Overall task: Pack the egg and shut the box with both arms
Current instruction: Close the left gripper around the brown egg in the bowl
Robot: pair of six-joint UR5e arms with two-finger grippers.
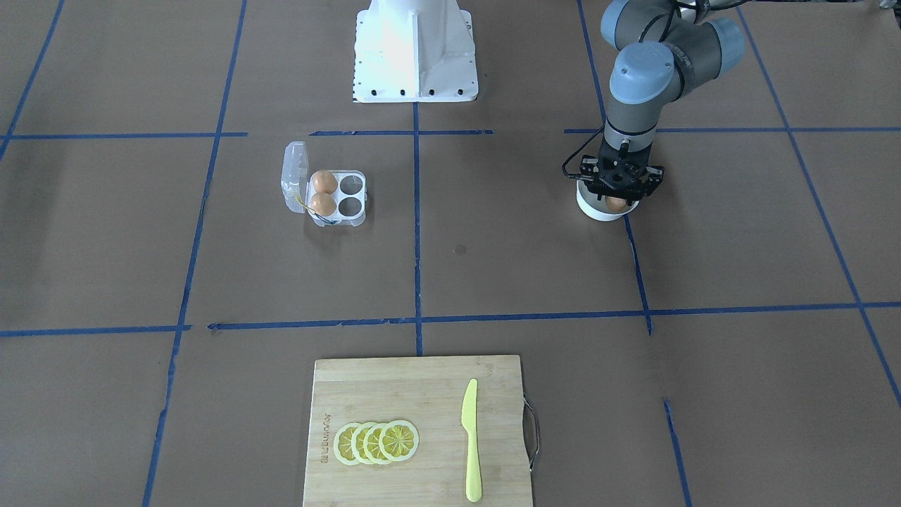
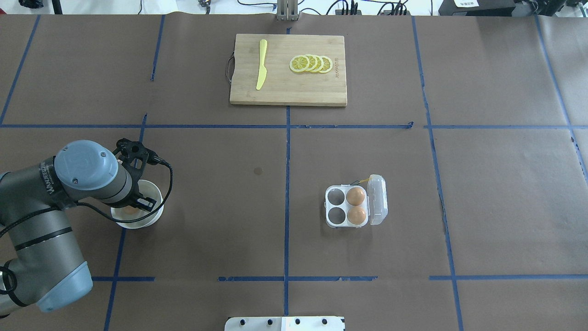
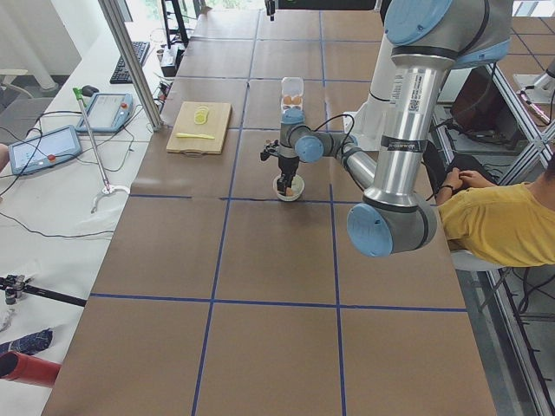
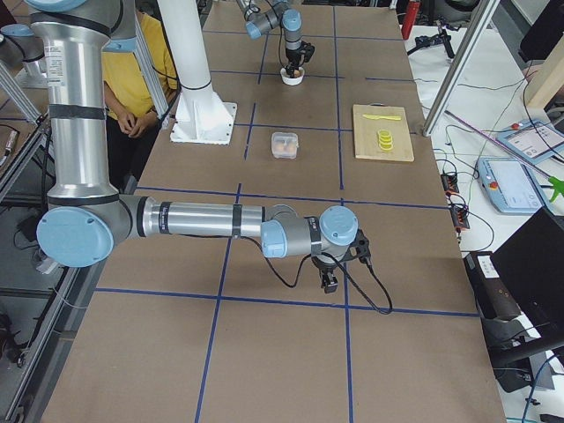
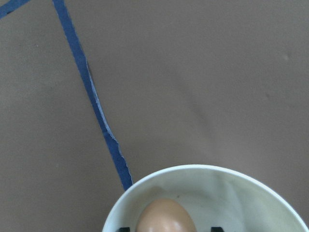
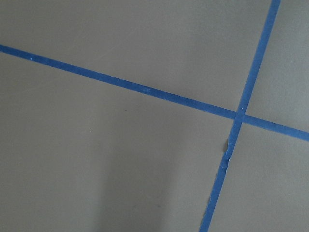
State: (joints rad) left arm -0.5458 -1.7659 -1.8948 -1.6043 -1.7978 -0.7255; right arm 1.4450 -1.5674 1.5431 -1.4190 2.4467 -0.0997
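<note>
Lemon slices and a yellow knife lie on the cutting board.

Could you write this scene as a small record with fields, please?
egg: in the white bowl, between the fingers, ungripped
box: lid open, two eggs inside, two cells empty
left gripper: open, down at the bowl
right gripper: far from box, state unclear
board: lemon slices, yellow knife

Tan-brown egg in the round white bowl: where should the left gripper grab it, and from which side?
Grip the small tan-brown egg across its widest middle, coming straight down from above. The round white bowl walls it in all round, so a side approach looks blocked. The left gripper hangs over it, jaws open either side.
</note>
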